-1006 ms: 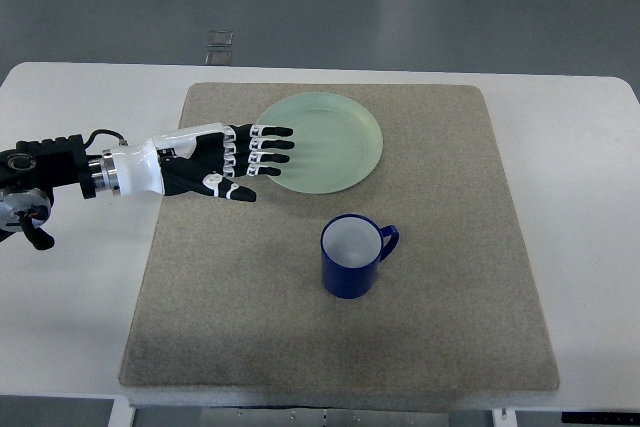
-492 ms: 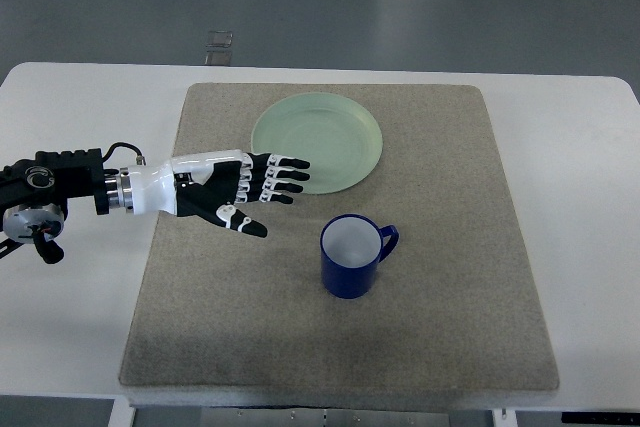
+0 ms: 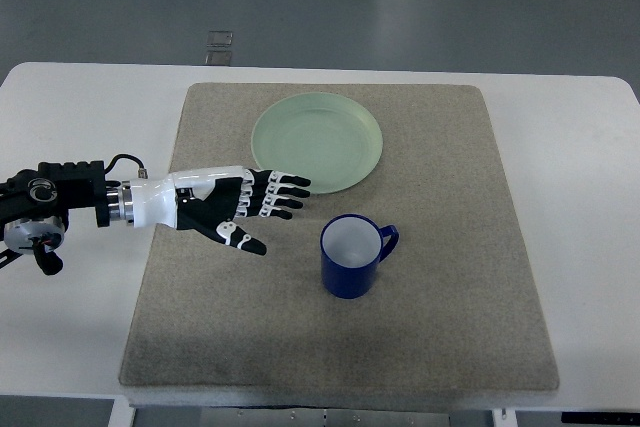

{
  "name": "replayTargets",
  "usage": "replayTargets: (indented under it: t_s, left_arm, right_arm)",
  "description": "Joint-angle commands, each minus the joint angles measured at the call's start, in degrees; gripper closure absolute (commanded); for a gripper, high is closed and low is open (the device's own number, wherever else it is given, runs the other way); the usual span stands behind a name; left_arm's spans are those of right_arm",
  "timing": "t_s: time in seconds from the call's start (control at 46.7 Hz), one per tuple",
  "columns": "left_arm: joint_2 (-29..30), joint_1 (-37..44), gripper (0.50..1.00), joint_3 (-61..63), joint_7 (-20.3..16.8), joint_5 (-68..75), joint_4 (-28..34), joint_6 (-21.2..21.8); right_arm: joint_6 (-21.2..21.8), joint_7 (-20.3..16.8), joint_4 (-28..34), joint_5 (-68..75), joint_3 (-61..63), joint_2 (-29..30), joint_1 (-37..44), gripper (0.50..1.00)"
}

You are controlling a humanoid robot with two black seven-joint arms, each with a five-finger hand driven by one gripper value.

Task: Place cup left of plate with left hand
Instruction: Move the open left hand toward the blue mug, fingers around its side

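Note:
A dark blue cup (image 3: 351, 256) stands upright on the grey mat (image 3: 440, 327), its handle pointing right and its white inside showing. A pale green plate (image 3: 317, 142) lies at the mat's far middle. My left hand (image 3: 268, 214) reaches in from the left edge over the mat. It sits below the plate's near-left rim and to the left of the cup, a short gap away from it. Its fingers are spread and hold nothing, the thumb pointing toward the near side.
The mat covers most of a white table (image 3: 70, 117). Bare table shows on both sides of the mat. A small clear object (image 3: 219, 40) lies on the floor beyond the table's far edge.
My left hand has moved toward the near side and slightly right, off the plate's left rim and down toward the cup. Cup and plate have not moved.

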Motion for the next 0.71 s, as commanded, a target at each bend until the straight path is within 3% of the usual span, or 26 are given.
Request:
replayTargets:
  t_s: [0.0, 0.685]
  left_arm:
    - [-1.0, 0.5, 0.504, 0.0, -0.1, 0.7, 0.0, 0.0]
    - [-8.2, 1.9, 0.504, -1.7, -0.9, 3.7, 2.0, 0.5]
  right_arm:
    - [0.0, 0.0, -0.1, 0.0, 0.0, 0.0, 0.0, 0.568]
    - [0.0, 0.0, 0.0, 0.0, 0.0, 0.0, 0.0, 0.568]
